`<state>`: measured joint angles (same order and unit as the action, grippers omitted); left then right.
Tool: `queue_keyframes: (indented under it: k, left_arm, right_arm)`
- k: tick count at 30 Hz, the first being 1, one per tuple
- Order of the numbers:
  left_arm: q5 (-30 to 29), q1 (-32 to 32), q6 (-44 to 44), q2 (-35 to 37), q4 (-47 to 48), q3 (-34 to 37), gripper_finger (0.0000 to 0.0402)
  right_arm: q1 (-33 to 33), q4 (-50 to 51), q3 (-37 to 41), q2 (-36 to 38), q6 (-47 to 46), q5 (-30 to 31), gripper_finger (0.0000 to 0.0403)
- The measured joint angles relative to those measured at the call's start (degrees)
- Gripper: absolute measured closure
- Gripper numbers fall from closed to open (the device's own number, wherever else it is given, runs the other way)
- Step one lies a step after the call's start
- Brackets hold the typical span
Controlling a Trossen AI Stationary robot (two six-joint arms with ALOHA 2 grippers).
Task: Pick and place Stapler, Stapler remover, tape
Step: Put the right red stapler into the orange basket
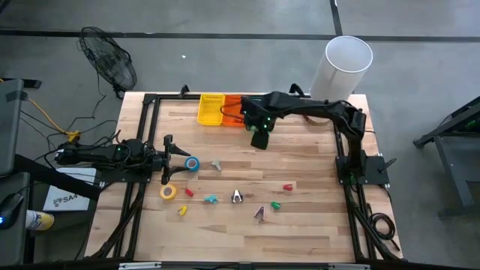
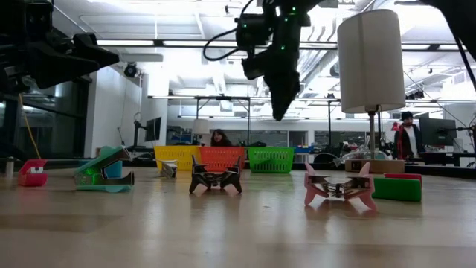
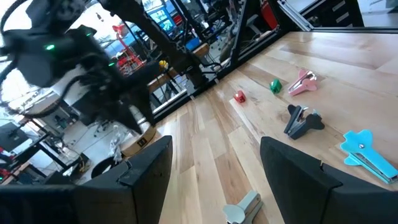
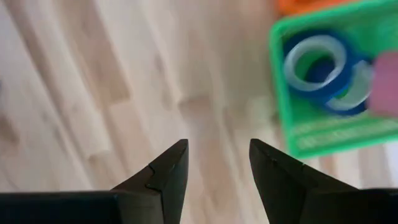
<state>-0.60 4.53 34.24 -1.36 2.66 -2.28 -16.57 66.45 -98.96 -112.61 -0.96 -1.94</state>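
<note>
My right gripper point(image 1: 260, 139) hangs open and empty above the table's far middle, fingers pointing down point(image 4: 217, 168). Just beside it stands the green basket point(image 4: 336, 134) with blue tape rolls point(image 4: 317, 65) lying in it. A blue tape roll point(image 1: 193, 163) and a yellow one point(image 1: 168, 192) lie flat on the table. Teal point(image 1: 211, 199), dark point(image 1: 237, 196) and pink point(image 1: 259, 213) staple removers and small red point(image 1: 287, 186) and green point(image 1: 275, 203) staplers lie near the front. My left gripper point(image 1: 174, 154) waits open at the left, level, close to the blue roll.
Yellow point(image 1: 211, 109) and orange point(image 1: 232, 109) baskets stand at the far edge next to the green one. A grey staple remover point(image 1: 217, 165) lies mid-table. A tall white cylinder point(image 1: 347, 64) stands at the far right corner. Bare wood lies toward the right edge.
</note>
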Motion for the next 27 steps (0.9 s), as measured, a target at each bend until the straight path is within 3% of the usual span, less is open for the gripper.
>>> queue_keyframes:
  k: [19, 27]
  left_arm:
    - [0.00, 0.00, 0.00, -0.01, 0.00, 0.00, 0.0163]
    - [0.00, -0.01, 0.00, 0.01, 0.00, 0.00, 0.0163]
  right_arm:
    - [12.53, -0.23, 16.45, 0.04, -8.82, -0.37, 0.0244]
    - [17.98, -4.55, 25.24, 8.41, -17.36, 0.29, 0.0243]
